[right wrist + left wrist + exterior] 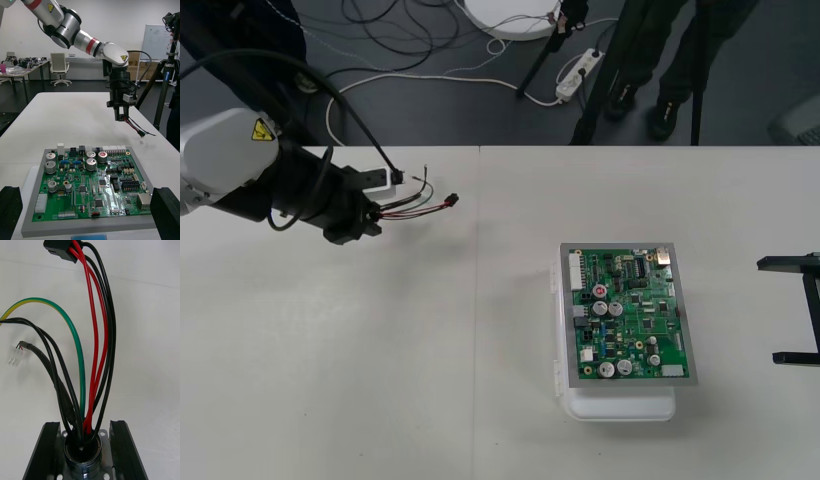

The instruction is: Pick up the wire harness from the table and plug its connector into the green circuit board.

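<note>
**Harness gripped at upper left**

You had the left gripper [375, 205] clenched on the wire harness [420, 203] at its round metal socket [82, 452], in the frame's upper left, above the table [330, 380]. The black plug [451, 201] hung unplugged, well apart from the green circuit board [630, 315] at lower right. Your right gripper [770, 310] sat at the right edge, fingers spread.

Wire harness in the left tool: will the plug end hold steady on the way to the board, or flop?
Probably floppy: its thin wires bow loosely from the socket clamped in the left tool, so the plug may sway. Likely light, being so few strands.
</note>
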You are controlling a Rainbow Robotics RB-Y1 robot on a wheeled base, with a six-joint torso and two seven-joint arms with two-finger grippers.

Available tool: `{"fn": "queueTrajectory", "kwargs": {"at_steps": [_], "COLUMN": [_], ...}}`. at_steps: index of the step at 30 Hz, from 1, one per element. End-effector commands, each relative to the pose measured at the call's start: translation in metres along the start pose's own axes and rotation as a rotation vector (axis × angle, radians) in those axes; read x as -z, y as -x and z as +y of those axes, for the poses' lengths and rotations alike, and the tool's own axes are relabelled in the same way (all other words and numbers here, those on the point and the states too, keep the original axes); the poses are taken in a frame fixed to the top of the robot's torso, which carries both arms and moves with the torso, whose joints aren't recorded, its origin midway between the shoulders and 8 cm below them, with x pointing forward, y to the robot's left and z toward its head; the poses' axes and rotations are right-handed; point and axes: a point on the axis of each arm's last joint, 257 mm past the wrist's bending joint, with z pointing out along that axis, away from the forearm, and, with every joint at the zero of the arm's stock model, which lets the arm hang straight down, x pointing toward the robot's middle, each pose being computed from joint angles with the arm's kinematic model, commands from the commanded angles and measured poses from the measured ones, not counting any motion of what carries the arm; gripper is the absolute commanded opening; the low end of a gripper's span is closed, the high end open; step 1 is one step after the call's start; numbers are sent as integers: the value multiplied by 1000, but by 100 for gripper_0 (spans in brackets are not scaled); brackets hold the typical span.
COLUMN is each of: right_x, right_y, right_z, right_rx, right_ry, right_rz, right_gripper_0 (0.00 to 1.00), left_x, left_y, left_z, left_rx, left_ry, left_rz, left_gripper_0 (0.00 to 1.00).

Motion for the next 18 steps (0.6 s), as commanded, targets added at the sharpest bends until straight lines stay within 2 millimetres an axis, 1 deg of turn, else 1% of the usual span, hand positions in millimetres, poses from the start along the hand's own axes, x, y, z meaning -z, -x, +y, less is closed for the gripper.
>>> {"fn": "queueTrajectory", "kwargs": {"at_steps": [1, 7, 12, 18], "right_x": [-3, -3, -3, -3], "right_y": [4, 4, 4, 3], "right_z": [-2, -2, -2, -3], "right_rx": [17, 13, 8, 4], "right_ry": [18, 18, 17, 15], "right_rz": [-11, -11, -11, -11], "right_gripper_0": [100, 100, 100, 100], "left_x": [42, 55, 65, 77], "left_y": [11, 30, 42, 55], "left_z": [1, -10, -20, -40], "left_rx": [-28, -5, -13, -34], "left_ry": [-59, -101, -107, -117], "left_rz": [-28, -107, -160, -227], "left_gripper_0": [0, 0, 0, 0]}}
